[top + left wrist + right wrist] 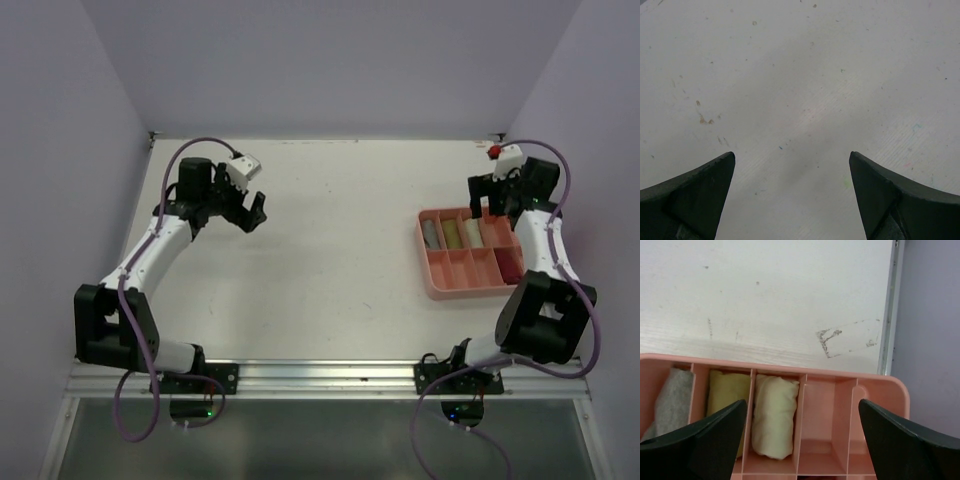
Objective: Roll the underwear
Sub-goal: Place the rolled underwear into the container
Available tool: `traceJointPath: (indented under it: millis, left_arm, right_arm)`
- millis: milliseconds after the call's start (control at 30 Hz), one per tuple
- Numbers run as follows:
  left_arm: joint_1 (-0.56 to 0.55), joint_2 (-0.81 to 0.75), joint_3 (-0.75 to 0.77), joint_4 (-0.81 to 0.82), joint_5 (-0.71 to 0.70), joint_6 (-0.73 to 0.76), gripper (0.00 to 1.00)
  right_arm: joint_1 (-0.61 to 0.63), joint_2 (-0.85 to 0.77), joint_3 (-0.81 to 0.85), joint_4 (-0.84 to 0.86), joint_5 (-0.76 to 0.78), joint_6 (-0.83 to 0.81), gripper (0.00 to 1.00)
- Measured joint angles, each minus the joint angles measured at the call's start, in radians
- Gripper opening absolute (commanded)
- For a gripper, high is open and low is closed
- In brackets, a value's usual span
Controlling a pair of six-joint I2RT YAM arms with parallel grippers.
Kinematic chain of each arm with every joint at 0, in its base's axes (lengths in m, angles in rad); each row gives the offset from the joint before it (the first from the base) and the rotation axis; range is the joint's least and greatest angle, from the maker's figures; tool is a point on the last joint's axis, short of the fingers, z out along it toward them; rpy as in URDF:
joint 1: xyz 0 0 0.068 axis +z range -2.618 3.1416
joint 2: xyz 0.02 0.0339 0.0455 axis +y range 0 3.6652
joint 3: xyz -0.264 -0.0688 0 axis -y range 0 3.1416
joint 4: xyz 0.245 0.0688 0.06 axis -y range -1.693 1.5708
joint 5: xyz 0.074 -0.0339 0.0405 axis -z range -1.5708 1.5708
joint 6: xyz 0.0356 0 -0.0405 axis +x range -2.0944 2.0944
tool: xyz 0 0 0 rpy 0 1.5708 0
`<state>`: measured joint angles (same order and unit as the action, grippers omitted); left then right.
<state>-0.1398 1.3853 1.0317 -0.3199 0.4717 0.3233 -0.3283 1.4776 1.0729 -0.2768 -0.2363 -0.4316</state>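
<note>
Underwear: rolled pieces lie in the pink tray point(790, 369), at right of centre in the top view. The grey roll point(672, 402), olive-tan roll point(727, 390) and cream roll point(772, 415) sit side by side in the upper row, and a dark red roll point(510, 266) sits in the lower row.
Long axis: each roll runs top to bottom of the frame, along its compartment.
Nearer arm: the right; the left is well apart, at upper left.
Right gripper point(801, 405): fingers wide apart and holding nothing, over the tray's upper row, with the cream roll at the left of the gap.
Left gripper point(791, 155): fingers spread wide, empty, above the bare table point(800, 75).
</note>
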Motion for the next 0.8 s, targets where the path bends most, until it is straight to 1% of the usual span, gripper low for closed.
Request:
traceJointPath:
  millis: [167,267,333,433,567,667,800]
  left_arm:
    - [0.0,0.054,0.06,-0.028,0.007,-0.035,1.0]
    - [0.0,0.094,0.106,-0.067,0.018,-0.048,1.0]
    - [0.0,0.113,0.122,-0.076,0.027,-0.049,1.0]
    - [0.0,0.12,0.123,-0.093,0.039,-0.051,1.0]
    - [0.0,0.107,0.085,-0.085,0.042,-0.051,1.0]
    - [0.0,0.07,0.013,-0.087,0.04,-0.051,1.0]
    - [0.0,0.018,-0.061,-0.087,0.04,-0.045,1.0]
  right_arm:
    - [0.025,-0.022,0.154,-0.128,-0.054,0.014,0.99]
    - [0.105,-0.067,0.192,-0.167,-0.075,0.033,0.99]
    - [0.206,-0.101,0.191,-0.187,-0.089,0.06,0.99]
    - [0.387,-0.128,0.163,-0.176,-0.117,0.109,0.99]
    - [0.576,-0.128,0.048,-0.151,-0.125,0.164,0.99]
    - [0.657,-0.115,-0.021,-0.151,-0.122,0.19,0.99]
    - [0.72,-0.108,-0.072,-0.148,-0.12,0.22,0.99]
